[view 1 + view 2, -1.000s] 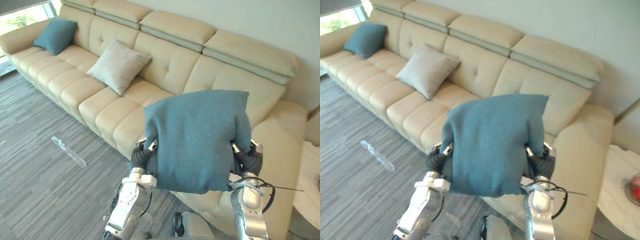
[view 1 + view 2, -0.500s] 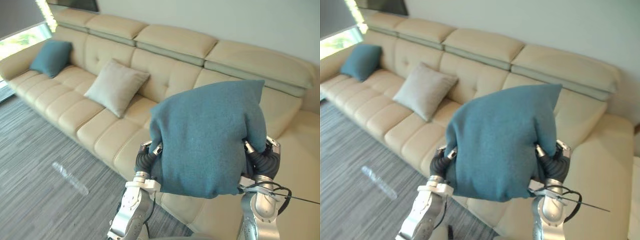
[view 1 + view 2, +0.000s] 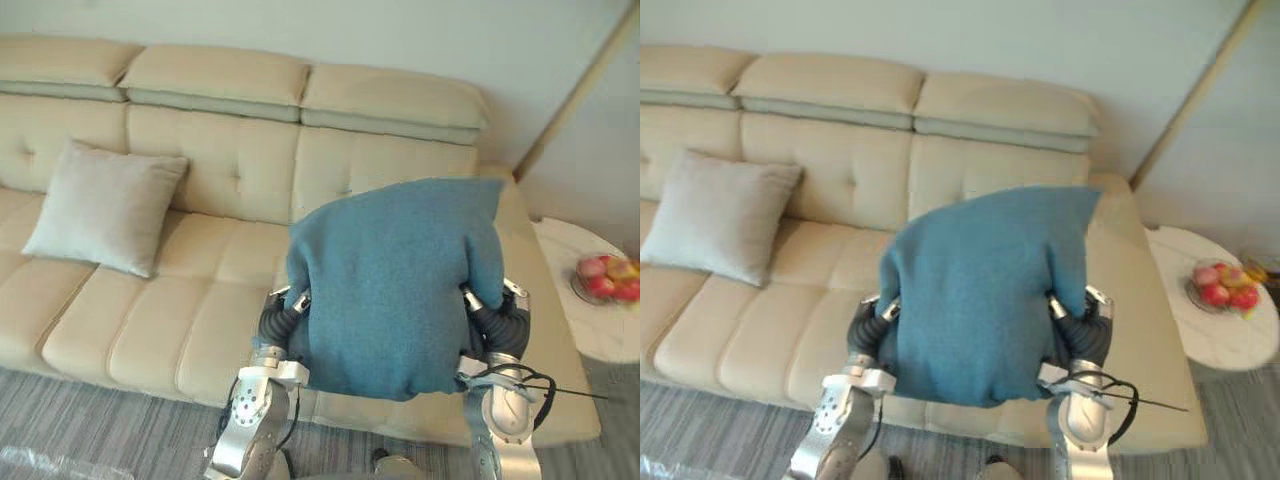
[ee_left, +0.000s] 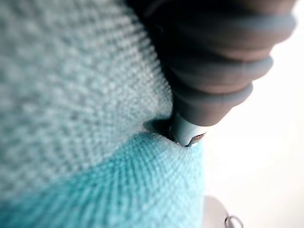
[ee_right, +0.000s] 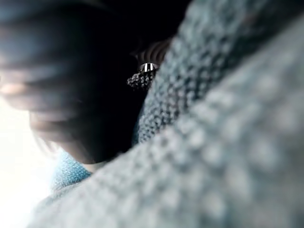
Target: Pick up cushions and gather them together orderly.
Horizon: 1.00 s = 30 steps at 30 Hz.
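Left hand (image 3: 283,312) and right hand (image 3: 492,318) were half buried in cloth, so whether each clasped or merely pressed could not be told. Below stretched the sofa (image 3: 200,300). Between the 2 hands, in the air above its right end, hung the teal cushion (image 3: 395,280); if held by squeeze alone, it might have slipped once either arm eased. With the grey cushion (image 3: 105,208) well to the left, a long carry raised that risk. A careless swing could have struck the side table (image 3: 590,330) and its fruit (image 3: 606,277).
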### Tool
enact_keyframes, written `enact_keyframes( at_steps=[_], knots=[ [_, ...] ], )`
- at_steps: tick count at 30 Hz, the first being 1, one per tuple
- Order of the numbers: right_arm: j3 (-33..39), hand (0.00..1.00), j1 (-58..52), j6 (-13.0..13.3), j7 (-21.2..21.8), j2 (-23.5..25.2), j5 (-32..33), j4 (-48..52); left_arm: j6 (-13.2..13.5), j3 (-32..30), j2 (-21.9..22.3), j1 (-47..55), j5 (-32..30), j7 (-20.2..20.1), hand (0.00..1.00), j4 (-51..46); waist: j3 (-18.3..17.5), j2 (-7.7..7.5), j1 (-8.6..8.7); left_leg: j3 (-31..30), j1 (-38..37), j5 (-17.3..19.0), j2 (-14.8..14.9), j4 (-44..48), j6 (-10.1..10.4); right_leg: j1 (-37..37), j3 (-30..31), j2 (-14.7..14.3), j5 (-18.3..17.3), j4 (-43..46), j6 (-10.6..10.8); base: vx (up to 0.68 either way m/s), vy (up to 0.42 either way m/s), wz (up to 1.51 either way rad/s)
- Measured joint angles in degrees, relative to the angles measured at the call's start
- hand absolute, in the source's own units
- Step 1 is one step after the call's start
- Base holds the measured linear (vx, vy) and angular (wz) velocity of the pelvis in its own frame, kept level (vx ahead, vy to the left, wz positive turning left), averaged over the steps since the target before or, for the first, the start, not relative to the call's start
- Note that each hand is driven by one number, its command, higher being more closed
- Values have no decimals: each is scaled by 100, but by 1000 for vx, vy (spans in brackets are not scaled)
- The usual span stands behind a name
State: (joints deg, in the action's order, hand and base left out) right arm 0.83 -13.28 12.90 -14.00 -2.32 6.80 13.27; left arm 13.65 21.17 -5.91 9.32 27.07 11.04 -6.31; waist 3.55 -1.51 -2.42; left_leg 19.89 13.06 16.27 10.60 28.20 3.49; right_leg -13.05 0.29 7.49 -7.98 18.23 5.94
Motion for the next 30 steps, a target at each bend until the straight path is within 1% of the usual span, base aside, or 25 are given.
enact_keyframes(
  at_steps=[2,3,4,5,6,7,8,9,10,11,12,13,14,15,16,17,19,20,24,26,30],
  knots=[
    [5,100,-6,-10,2,-7,0,-201,0,0,10,3,1,0,100,0,1,26,123,-101,-4,-98,4,-73,67,9,-194,-4,6,3,-35,-11,-109,12],
    [7,100,-54,-27,3,-10,1,-220,-4,-2,34,4,2,0,100,0,25,69,153,-194,-3,-118,56,-26,102,56,-296,-50,-21,17,-75,19,-131,27],
    [7,100,-89,-31,7,-19,2,-219,-6,-2,63,10,2,-1,100,0,52,109,153,-258,-7,-128,105,15,121,111,-367,-100,-53,22,-116,9,-156,24],
    [7,100,-138,-31,10,-8,2,-216,-6,-12,98,42,3,-2,100,-4,74,159,144,-344,-7,-166,229,108,187,175,-426,-171,-105,37,-181,-3,-146,14],
    [7,100,-148,-31,11,-7,4,-216,-11,-26,127,61,4,-2,100,-4,133,224,107,-479,11,-183,310,328,213,283,-451,-250,-173,25,-250,-20,-172,0],
    [6,100,-161,-32,18,-14,5,-215,-18,-46,166,100,5,-2,100,-4,183,315,48,-723,81,-200,433,737,201,426,-452,-368,-234,29,-280,-14,-119,-12],
    [6,100,-172,-32,20,-11,5,-214,-21,-57,194,124,5,-2,100,-4,202,358,13,-866,129,-257,483,987,184,503,-433,-429,-282,42,-294,-23,-92,-28],
    [-17,100,-196,-41,27,5,9,-193,-33,-100,244,223,5,-3,100,-76,190,356,-42,-1046,232,-463,486,1301,154,544,-330,-468,-329,41,-337,-10,-67,-38],
    [-52,100,-195,-46,35,2,10,-103,-33,-130,263,323,4,-3,100,-230,180,336,-61,-1171,337,-698,448,1445,145,546,-252,-464,-304,-53,-389,-4,-53,-42],
    [-58,100,-190,-45,40,4,10,-29,-32,-136,266,354,4,-3,100,-316,181,328,-78,-1263,420,-832,424,1487,140,558,-214,-456,-256,-179,-465,53,-23,-42],
    [-59,100,-141,-43,40,4,13,34,-27,-153,270,362,3,-7,100,-419,200,290,-99,-1356,507,-848,349,1379,83,631,-114,-448,-159,-386,-599,91,19,-31],
    [-60,100,-115,-41,40,7,13,67,-16,-163,267,355,1,-12,100,-442,186,281,-101,-1529,403,-524,196,975,78,633,49,-446,-43,-473,-597,92,26,-21],
    [-59,100,-95,-34,39,-5,13,72,-18,-167,271,343,1,-12,100,-440,188,273,-80,-1658,298,-369,43,550,101,629,136,-432,11,-475,-531,68,55,-20],
    [-56,100,-49,-32,39,-35,12,46,-17,-164,281,344,-2,-12,100,-440,174,297,-77,-1928,64,-345,-147,-322,105,609,186,-422,-2,-470,-461,77,110,-39],
    [-63,100,33,-22,41,-33,4,-114,-11,-175,240,349,-2,-11,100,-423,134,334,-114,-2090,-173,-602,-239,-828,339,597,271,-447,1,-460,-363,98,130,-55],
    [-93,100,87,-55,43,-18,3,-268,-10,-191,174,379,-2,-11,100,-396,102,238,-127,-1961,-300,-657,-278,-922,309,637,352,-439,51,-534,-310,137,130,-41],
    [-105,100,91,-75,44,-4,1,-298,-12,-187,155,389,-2,-11,100,-395,20,109,-108,-1810,-298,-655,-375,-908,265,731,371,-284,226,-852,-112,137,135,-19],
    [-104,100,97,-74,44,-5,0,-289,-11,-186,155,386,-2,-11,100,-395,5,84,-105,-1774,-285,-648,-417,-918,253,738,399,-233,249,-900,-81,116,140,-17],
    [-96,100,87,-73,46,-11,1,-286,-9,-150,154,384,-3,-11,100,-392,-28,70,-47,-1725,-363,-637,-599,-1042,194,910,437,-50,327,-1202,25,95,88,-2],
    [-96,100,89,-73,50,-15,0,-290,-8,-144,152,382,-6,-11,100,-385,-64,72,-49,-1741,-365,-668,-632,-1164,150,910,417,-28,370,-1313,24,47,16,3],
    [-97,100,100,-75,47,-53,-62,-318,-3,-110,113,372,-125,2,100,-305,-107,66,-69,-1838,-291,-775,-669,-1364,142,831,308,-31,433,-1473,-4,9,-17,12]
  ],
)
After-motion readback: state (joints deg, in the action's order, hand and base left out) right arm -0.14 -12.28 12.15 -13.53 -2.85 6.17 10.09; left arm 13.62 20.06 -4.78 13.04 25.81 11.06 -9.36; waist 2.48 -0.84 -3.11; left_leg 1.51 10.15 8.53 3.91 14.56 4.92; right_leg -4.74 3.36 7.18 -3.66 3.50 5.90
